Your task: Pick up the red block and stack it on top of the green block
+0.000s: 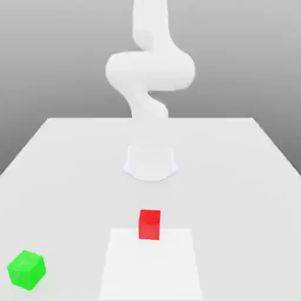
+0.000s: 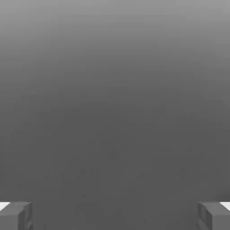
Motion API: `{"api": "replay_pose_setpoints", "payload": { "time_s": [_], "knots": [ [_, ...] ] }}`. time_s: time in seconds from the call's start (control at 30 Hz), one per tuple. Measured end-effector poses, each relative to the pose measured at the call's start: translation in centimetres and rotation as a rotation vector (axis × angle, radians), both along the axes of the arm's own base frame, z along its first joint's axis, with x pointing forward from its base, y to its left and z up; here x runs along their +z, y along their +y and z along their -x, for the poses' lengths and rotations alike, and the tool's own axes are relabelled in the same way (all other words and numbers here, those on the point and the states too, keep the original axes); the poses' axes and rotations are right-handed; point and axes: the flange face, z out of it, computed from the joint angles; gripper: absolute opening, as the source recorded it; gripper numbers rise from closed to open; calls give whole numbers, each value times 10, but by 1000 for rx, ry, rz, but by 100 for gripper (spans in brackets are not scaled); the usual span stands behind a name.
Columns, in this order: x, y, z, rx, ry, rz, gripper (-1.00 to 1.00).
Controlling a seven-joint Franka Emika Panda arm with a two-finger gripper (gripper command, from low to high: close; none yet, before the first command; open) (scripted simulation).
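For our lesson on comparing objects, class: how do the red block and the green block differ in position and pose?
The red block sits at the edge of the white patch; the green block lies off it, toward the exterior view's left. The red block looks nearly square-on, the green block turned cornerwise. Both are plain cubes.

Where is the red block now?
The red block sits at the far edge of the white square, in the exterior view's lower middle.

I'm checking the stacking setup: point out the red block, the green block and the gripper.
red block (image 1: pixel 149 225), exterior view, front face
green block (image 1: pixel 25 271), exterior view, near its middle
gripper (image 2: pixel 115 216), hand view, midway between fingertips
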Motion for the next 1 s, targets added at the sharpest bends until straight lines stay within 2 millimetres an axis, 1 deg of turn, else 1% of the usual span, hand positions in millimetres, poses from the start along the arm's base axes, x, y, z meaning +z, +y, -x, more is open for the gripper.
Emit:
{"api": "replay_pose_setpoints", "payload": {
  "time_s": [0.07, 0.13, 0.23, 0.3, 0.37, 0.43, 0.57, 0.6, 0.67, 0.8, 0.83, 1.0],
  "knots": [
    [-50, 0, -19, -6, 74, -4, 0],
    [-99, -1, -31, -11, 146, -8, 0],
    [-174, -1, -39, -20, 256, -13, 0],
    [-225, -1, -37, -26, 331, -16, 0],
    [-275, -1, -28, -33, 410, -18, 0],
    [-326, -1, -12, -40, 493, -20, 0],
    [-428, -1, 36, -57, 667, -23, 0],
    [-450, -1, 44, -60, 696, -23, 0],
    [-475, -1, 51, -62, 717, -24, 0],
    [-509, -1, 54, -62, 723, -24, 0],
    [-515, -1, 55, -62, 724, -24, -100],
    [-515, -1, 55, -63, 723, -24, -100]
  ]
}}
